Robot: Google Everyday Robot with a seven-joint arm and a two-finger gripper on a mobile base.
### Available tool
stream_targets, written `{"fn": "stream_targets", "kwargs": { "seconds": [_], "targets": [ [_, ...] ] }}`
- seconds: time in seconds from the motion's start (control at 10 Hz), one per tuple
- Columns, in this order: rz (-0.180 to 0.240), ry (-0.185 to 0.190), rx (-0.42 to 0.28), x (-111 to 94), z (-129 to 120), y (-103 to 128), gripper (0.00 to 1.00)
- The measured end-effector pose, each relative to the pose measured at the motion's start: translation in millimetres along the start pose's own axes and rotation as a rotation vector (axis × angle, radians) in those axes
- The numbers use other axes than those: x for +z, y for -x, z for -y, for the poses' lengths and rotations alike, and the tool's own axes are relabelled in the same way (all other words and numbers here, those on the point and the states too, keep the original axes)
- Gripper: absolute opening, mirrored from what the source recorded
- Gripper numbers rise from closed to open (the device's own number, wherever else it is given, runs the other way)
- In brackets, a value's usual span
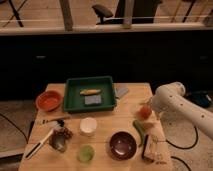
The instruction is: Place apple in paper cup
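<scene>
The apple (145, 112), small, round and orange-red, is at the table's right side. My gripper (145, 104) is at the end of the white arm (180, 102) that comes in from the right, right over the apple. The paper cup (88, 126), small and white, stands upright near the middle of the table, well to the left of the apple. Whether the apple rests on the table or is lifted, I cannot tell.
A green tray (90, 93) with a corn cob and a sponge is at the back. An orange-red bowl (49, 100) is far left. A dark bowl (123, 144), light green cup (86, 153), green cucumber (139, 131) and utensils (42, 142) lie along the front.
</scene>
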Motion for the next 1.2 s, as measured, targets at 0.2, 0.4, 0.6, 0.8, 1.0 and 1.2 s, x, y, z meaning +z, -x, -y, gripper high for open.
{"fn": "stream_targets", "kwargs": {
  "seconds": [0.2,0.4,0.6,0.8,1.0,1.2],
  "targets": [
    [0.006,-0.004,-0.019,3,1,0,0.8],
    [0.013,-0.007,-0.036,5,2,-1,0.8],
    [0.017,-0.01,-0.046,6,3,-2,0.8],
    [0.023,-0.011,-0.06,9,3,-2,0.8],
    [0.028,-0.012,-0.067,10,3,-3,0.8],
    [0.036,-0.012,-0.079,12,3,-4,0.8]
  ]
}}
